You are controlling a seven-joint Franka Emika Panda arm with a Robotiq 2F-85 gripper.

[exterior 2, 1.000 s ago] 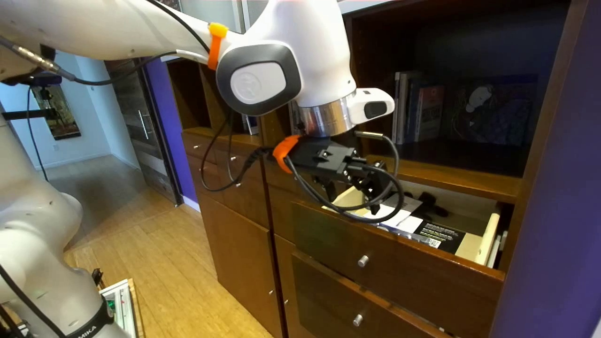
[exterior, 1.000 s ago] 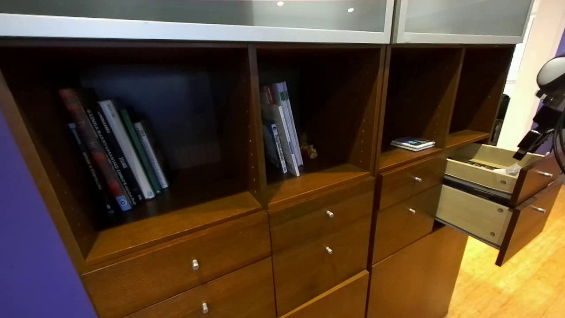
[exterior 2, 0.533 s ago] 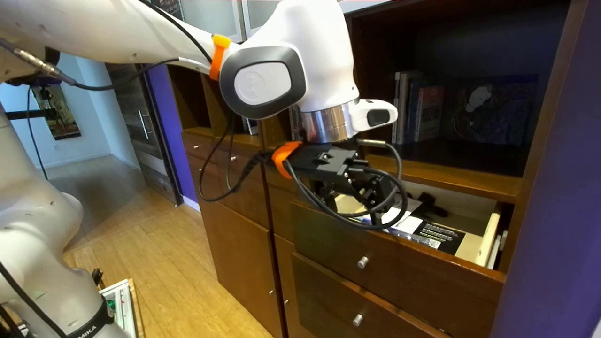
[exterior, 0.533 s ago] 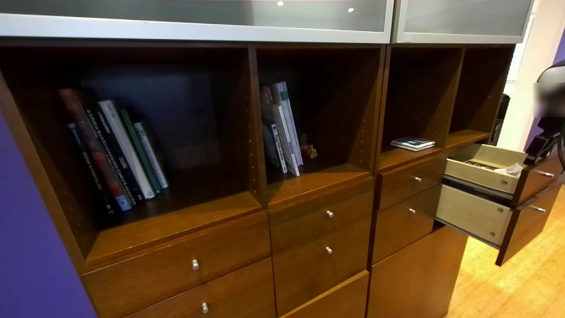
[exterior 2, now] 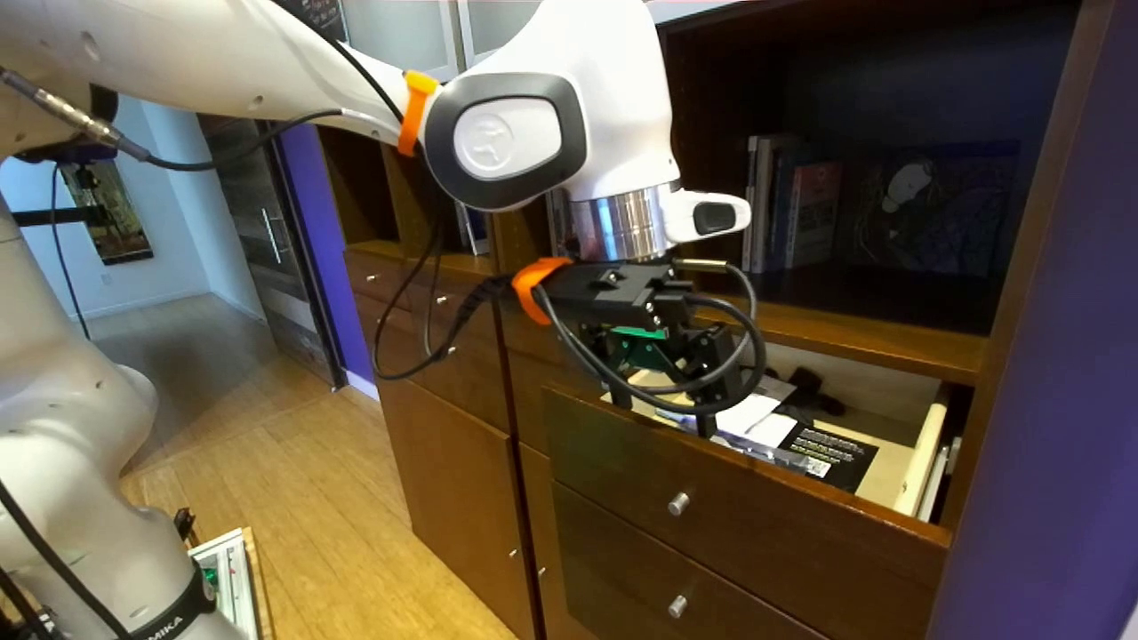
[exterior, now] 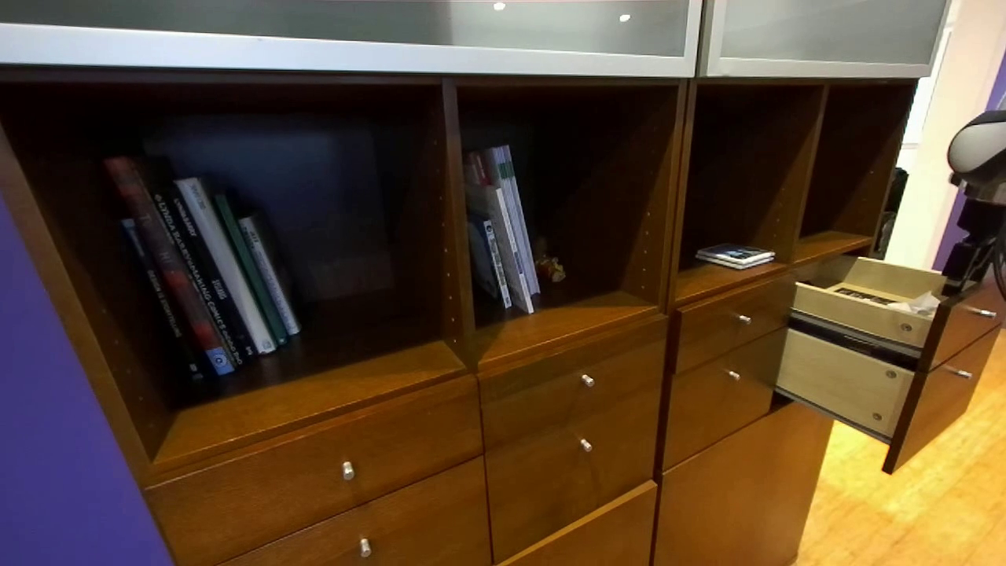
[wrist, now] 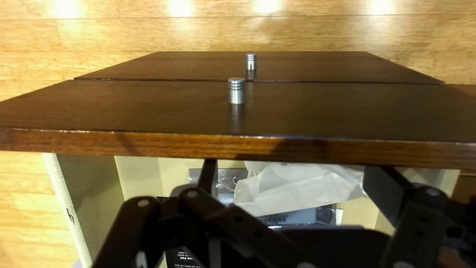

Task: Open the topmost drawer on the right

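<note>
Pale wood floor [exterior 2: 302, 498] below, purple wall [exterior: 63, 409] beside a brown cabinet [exterior: 454, 196], frosted-glass doors [exterior: 354, 31] above its open shelves [exterior: 330, 401]. We see leaning books [exterior: 216, 275] on two of them in an exterior view. Our topmost drawer [exterior 2: 756, 516] stands pulled out in both exterior views, pale inner box [exterior: 849, 314] showing. Deeper lower drawer [exterior: 841, 385] right under it: pulled out too, per an exterior view. Gripper [wrist: 293, 175] points down into the topmost drawer, just behind its front [wrist: 334, 111]. We read the fingers [wrist: 385, 190] as released: spread wide apart, tips dipping behind the front's top edge. Whether they touch the back of that front, we can't tell; the edge hides the tips in the wrist view. Upper knob [wrist: 236, 91] is on the outer face, apart from the fingers; lower knob [wrist: 251, 61] shows beyond it on the next front down. Inside the box we have a crumpled white wrapper [wrist: 297, 186], visible through the gap between the fingers in the wrist view, plus a black printed sheet [exterior 2: 831, 453]. White arm [exterior 2: 613, 107] hangs over the drawer, gripper at its end, an orange strap [exterior 2: 413, 116] round one link.
</note>
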